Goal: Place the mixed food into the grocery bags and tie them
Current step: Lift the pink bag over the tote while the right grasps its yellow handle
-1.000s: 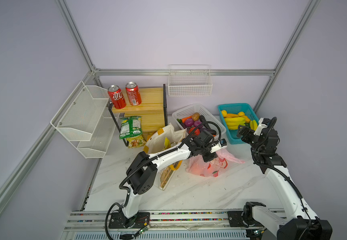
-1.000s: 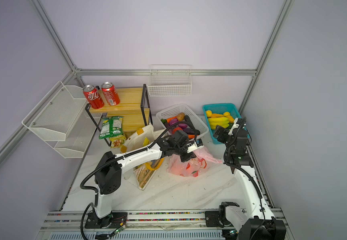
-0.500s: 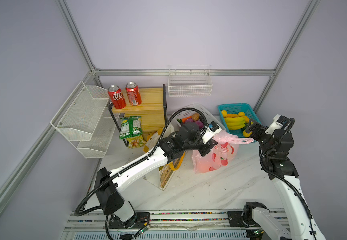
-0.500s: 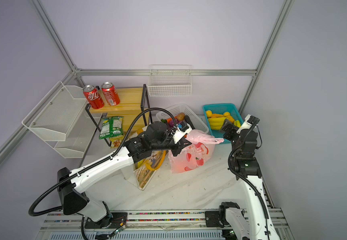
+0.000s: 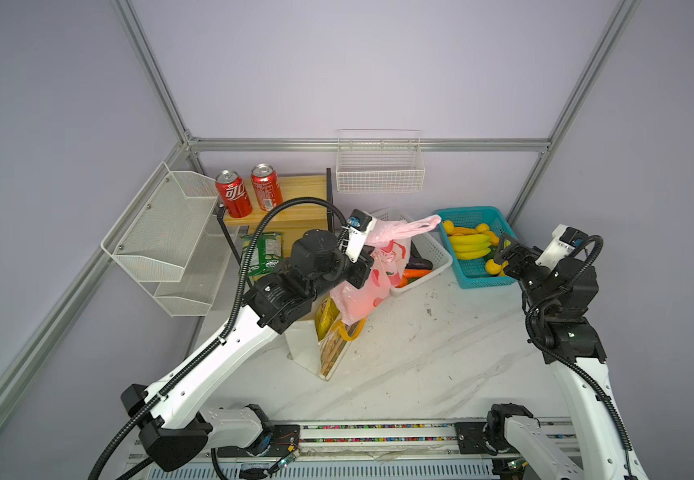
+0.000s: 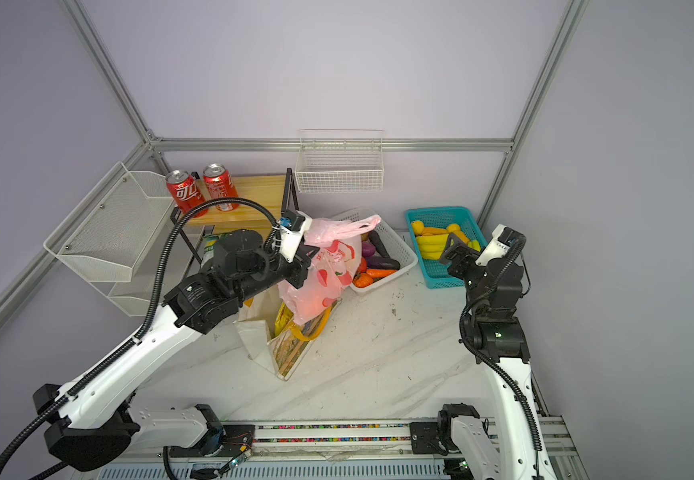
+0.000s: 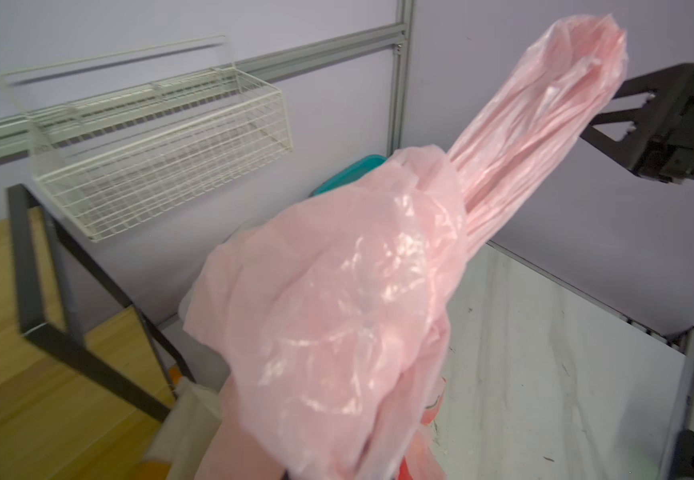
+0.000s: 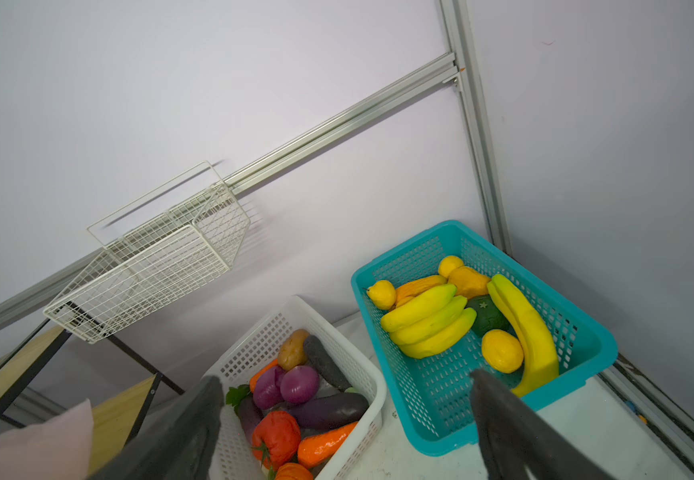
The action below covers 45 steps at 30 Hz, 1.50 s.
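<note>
My left gripper is pinched fully shut on the gathered neck of the pink plastic bag, centre of both top views. The bag hangs from it: thin, crinkly, translucent film with red peach prints. There's an orange glow low inside; I can't tell what it is. One handle is twisted into a ribbed rope poking right, its free end apart from my right gripper. The right fingers are spread wide with nothing between them, flat and black, over the right rim of the teal basket, a hard plastic lattice.

The canvas tote, cream and stiff, stands open just below the bag. The bag's bottom overlaps its yellow-orange handle; contact unclear. The glossy yellow crisp packet sits upright inside the tote.

The white basket, also lattice, is just behind the bag. The marble table is bare at lower right of centre, with wide room between tote and right arm. The left side is tight: the wooden shelf is close behind my arm.
</note>
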Tool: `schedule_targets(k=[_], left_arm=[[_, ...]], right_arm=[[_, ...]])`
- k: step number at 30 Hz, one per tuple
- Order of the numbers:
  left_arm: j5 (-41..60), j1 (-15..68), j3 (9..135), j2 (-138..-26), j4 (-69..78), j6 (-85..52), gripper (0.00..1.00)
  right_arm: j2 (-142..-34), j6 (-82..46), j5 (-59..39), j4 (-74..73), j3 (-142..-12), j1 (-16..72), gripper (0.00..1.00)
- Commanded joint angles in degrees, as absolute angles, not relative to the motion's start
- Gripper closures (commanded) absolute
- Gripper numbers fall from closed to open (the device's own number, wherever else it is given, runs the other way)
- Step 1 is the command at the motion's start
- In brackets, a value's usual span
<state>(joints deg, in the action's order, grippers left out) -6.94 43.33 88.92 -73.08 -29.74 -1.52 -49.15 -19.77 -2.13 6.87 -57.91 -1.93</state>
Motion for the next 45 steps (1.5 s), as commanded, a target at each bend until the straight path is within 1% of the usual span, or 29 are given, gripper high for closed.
schedule_targets(k=[1,4,7,12,16,22,25,32,40,42,45], left_arm=[[-12.2,40.7,95.2,-69.6,-29.1,-2.6,1.0],[-13.8,38.0,96.6,-69.0,-31.7,-2.2,1.0],[-15.1,36.0,97.9,-68.8,-33.9,-2.0,1.0],[-18.1,33.9,99.1,-69.0,-36.8,-0.4,1.0],[-18.2,32.1,99.6,-69.9,-37.9,-0.5,1.0],[-16.6,30.3,101.4,-71.9,-39.9,-0.7,1.0],[-15.7,30.0,101.6,-72.6,-39.9,-1.6,1.0],[-14.2,30.0,101.4,-73.2,-40.3,-3.8,1.0],[-12.9,29.9,98.0,-71.7,-39.3,-4.4,1.0],[-12.7,30.0,96.8,-71.0,-39.4,-3.3,1.0],[-13.9,30.0,95.4,-69.2,-40.7,0.1,1.0]], right_arm=[[-49.1,-20.8,-6.9,6.1,-57.1,-1.8,0.06],[-50.2,-22.1,-11.4,5.2,-56.2,-0.8,0.08],[-51.6,-22.2,-13.7,3.3,-54.6,3.1,0.09],[-58.0,-18.0,-9.6,3.9,-56.1,16.4,0.1],[-61.9,-18.1,-6.6,1.1,-56.9,26.3,0.1],[-69.0,-19.3,-4.7,-3.0,-59.7,37.2,0.12],[-71.8,-20.3,-3.9,-4.5,-60.7,40.2,0.13],[-76.8,-22.9,-3.8,-8.3,-61.2,44.3,0.16],[-84.5,-24.6,1.4,-10.6,-60.0,45.5,0.18],[-86.7,-25.3,-0.4,-12.4,-60.4,45.5,0.18],[-89.2,-26.5,-1.9,-14.0,-61.2,45.7,0.22]])
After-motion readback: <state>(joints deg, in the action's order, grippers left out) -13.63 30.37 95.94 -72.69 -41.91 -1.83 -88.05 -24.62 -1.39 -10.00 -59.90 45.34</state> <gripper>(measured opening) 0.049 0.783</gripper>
